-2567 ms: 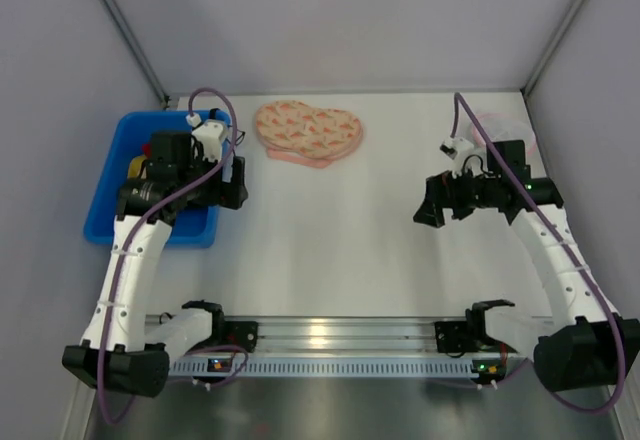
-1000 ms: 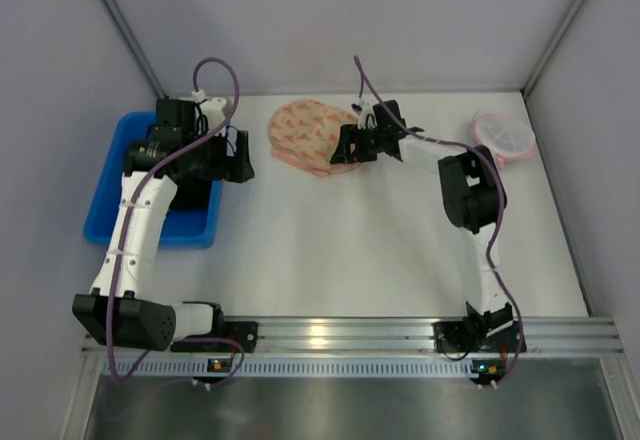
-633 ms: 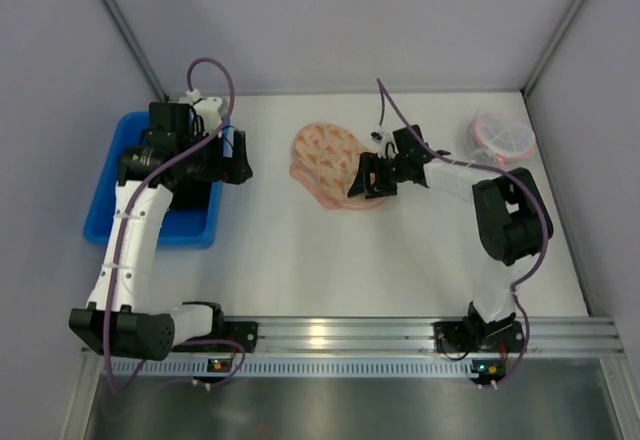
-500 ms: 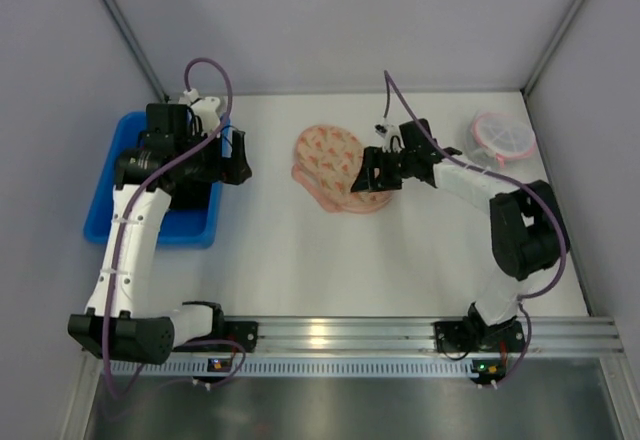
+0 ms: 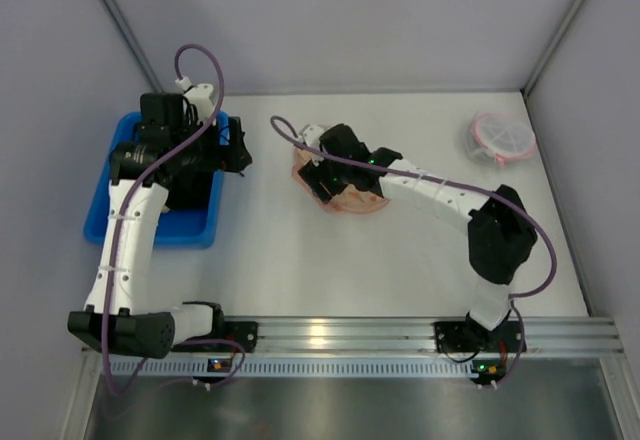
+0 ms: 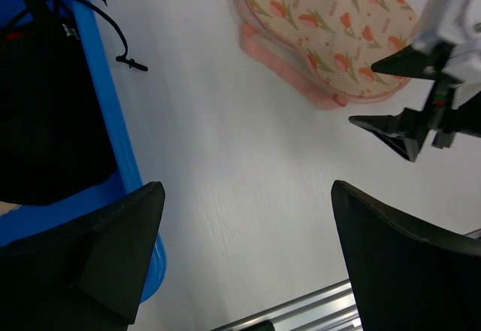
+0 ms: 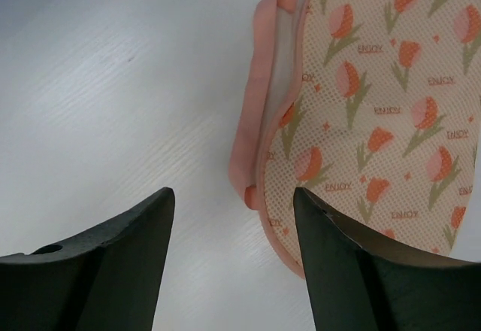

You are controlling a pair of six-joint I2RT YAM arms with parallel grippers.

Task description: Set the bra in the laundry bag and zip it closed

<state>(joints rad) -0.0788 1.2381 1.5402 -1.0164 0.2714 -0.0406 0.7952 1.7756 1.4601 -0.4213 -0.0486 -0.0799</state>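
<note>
The laundry bag (image 7: 361, 120) is laid flat on the table (image 7: 113, 83). Its pink rim sits right between and just ahead of the jaws of the right pincer (image 7: 233, 189), which are spread apart with nothing caught in them. The printed face runs off past one finger and bare table is seen past the other. Fwiw the bag is probably best treated as light, thin and floppy – mesh-like fabric that can be expected to slide on the smooth top rather than resist. A pinch on the flat middle would likely trap both layers, so the pink edge band, where a second layer is seen peeling away, is judged the better hold. The left pincer (image 6: 246, 188) is held wide open and empty, well apart from the bag, with the blue bin (image 6: 124, 158) just beside one finger. Only dark clothing is made out in there – the bra can't be picked out for sure.
</note>
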